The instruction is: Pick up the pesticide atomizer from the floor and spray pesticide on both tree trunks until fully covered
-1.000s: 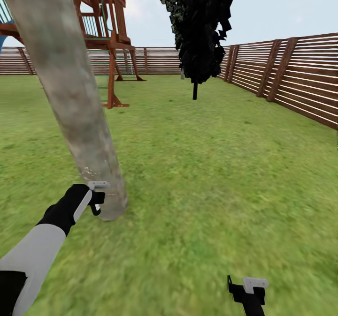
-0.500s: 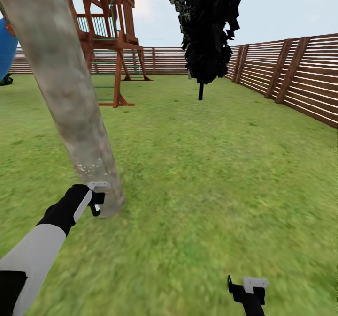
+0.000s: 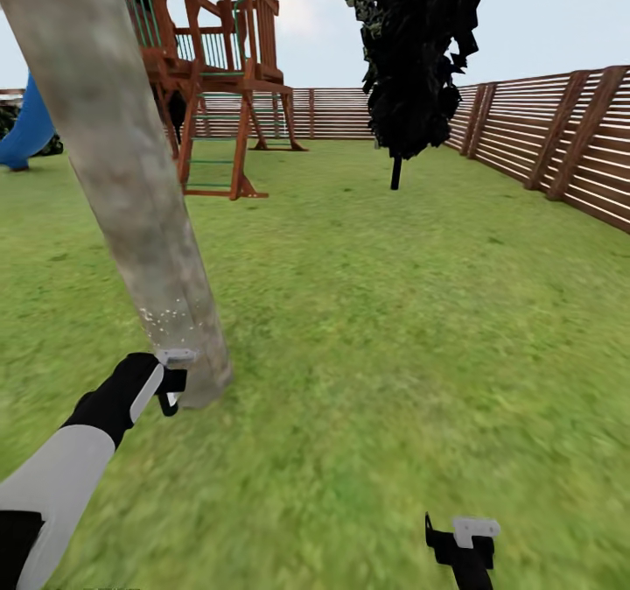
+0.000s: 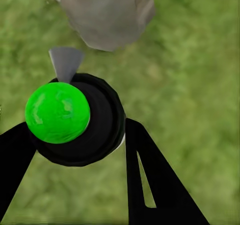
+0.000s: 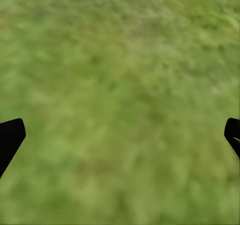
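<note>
Your pesticide atomizer (image 4: 82, 122) sits clamped between the jaws of your left gripper (image 3: 171, 380); in the left wrist view it shows as a round black body with a bright green cap and a small grey nozzle aimed at the foot of the tree trunk (image 3: 122, 179). From the head view, that gripper hovers just beside the base of the trunk, low over the floor (image 3: 394, 336). A band of pale pesticide (image 3: 166, 317) specks dots the trunk just above the gripper; higher up the grey-tan bark looks bare. The trunk runs tilted across the head view from the upper left corner down to the grass.

Your right gripper (image 3: 462, 537) hangs well apart from the trunk, low at the right, and its jaws stand wide apart with nothing but grass between them.

Farther out you have a dark conifer (image 3: 420, 56), a red-brown wooden play tower (image 3: 214, 73) with a blue slide (image 3: 31, 130), and the slatted fence (image 3: 551, 130) closing the lawn.
</note>
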{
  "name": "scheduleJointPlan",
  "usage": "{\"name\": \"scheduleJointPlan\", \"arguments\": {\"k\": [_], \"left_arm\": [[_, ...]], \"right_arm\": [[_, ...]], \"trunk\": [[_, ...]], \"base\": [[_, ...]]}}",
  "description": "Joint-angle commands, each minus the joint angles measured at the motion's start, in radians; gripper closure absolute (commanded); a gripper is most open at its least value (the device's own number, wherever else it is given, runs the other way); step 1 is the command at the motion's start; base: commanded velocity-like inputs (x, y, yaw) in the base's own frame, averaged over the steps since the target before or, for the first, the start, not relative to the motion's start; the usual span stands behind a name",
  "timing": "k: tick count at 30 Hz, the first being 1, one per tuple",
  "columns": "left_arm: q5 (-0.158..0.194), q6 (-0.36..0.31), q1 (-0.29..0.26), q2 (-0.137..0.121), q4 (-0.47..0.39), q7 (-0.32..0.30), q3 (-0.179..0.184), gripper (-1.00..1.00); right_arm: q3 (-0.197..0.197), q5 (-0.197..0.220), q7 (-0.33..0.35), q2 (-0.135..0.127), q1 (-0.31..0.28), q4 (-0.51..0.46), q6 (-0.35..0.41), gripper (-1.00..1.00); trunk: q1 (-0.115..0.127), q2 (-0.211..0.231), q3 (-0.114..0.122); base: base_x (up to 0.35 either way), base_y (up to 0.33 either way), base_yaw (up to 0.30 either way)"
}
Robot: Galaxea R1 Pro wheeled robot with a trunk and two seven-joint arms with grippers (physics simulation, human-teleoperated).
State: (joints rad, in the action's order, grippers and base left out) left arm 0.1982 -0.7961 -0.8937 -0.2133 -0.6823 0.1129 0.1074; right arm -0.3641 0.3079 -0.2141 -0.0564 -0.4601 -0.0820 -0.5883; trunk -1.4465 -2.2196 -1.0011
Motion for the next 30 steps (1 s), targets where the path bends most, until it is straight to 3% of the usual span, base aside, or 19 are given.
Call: {"name": "scheduleJointPlan", "arguments": {"k": [1, 5, 7, 9, 20, 22, 24, 26, 30], "left_arm": [[0.01, -0.003, -0.001, -0.001, -0.001, 0.01, 0.006, 1.0], [0.01, -0.003, 0.0, -0.001, 0.004, 0.012, 0.006, 1.0], [0.015, -0.002, 0.001, -0.001, 0.022, 0.073, 0.006, 1.0], [0.021, -0.002, 0.001, 0.003, 0.025, 0.093, 0.007, 1.0], [0.022, -0.002, 0.004, 0.005, 0.027, 0.097, 0.006, 1.0], [0.023, 0.001, 0.034, 0.001, 0.025, 0.096, -0.022, 1.0], [0.02, 0.055, 0.071, 0.001, 0.027, 0.096, -0.056, 1.0], [0.018, 0.103, 0.088, 0.01, 0.028, 0.097, -0.061, 1.0], [0.014, 0.115, 0.095, 0.025, 0.03, 0.099, -0.058, 1.0]], "right_arm": [[-0.009, 0.005, -0.005, 0.0, 0.0, -0.001, -0.001, -1.0], [-0.009, 0.005, -0.005, 0.0, 0.0, -0.001, -0.001, -1.0], [-0.009, 0.005, -0.004, 0.0, 0.0, -0.001, -0.001, -1.0], [-0.009, 0.005, -0.004, 0.0, 0.0, -0.001, -0.001, -1.0], [-0.009, 0.005, -0.005, 0.0, 0.0, -0.001, -0.001, -1.0], [-0.009, 0.005, -0.005, 0.0, 0.0, -0.001, -0.001, -1.0], [-0.009, 0.005, -0.005, 0.0, 0.0, -0.001, -0.001, -1.0], [-0.009, 0.005, -0.005, 0.0, 0.0, -0.001, -0.001, -1.0], [-0.009, 0.005, -0.005, 0.0, 0.0, -0.001, -0.001, -1.0]], "trunk": [[0.0, 0.0, -0.001], [0.0, 0.0, -0.001], [0.0, 0.0, -0.001], [0.0, 0.0, -0.001], [0.0, 0.0, -0.001], [0.0, 0.0, -0.001], [0.0, 0.0, -0.001], [0.0, 0.0, -0.001], [0.0, 0.0, -0.001]], "base": [[0.149, -0.266, 0.277], [0.142, -0.266, 0.155], [0.123, -0.266, 0.013], [0.115, -0.266, 0.002], [0.071, -0.268, 0.043], [0.01, -0.273, 0.257], [0.098, -0.264, 0.274], [0.186, -0.235, 0.277], [0.205, -0.227, 0.193]]}}
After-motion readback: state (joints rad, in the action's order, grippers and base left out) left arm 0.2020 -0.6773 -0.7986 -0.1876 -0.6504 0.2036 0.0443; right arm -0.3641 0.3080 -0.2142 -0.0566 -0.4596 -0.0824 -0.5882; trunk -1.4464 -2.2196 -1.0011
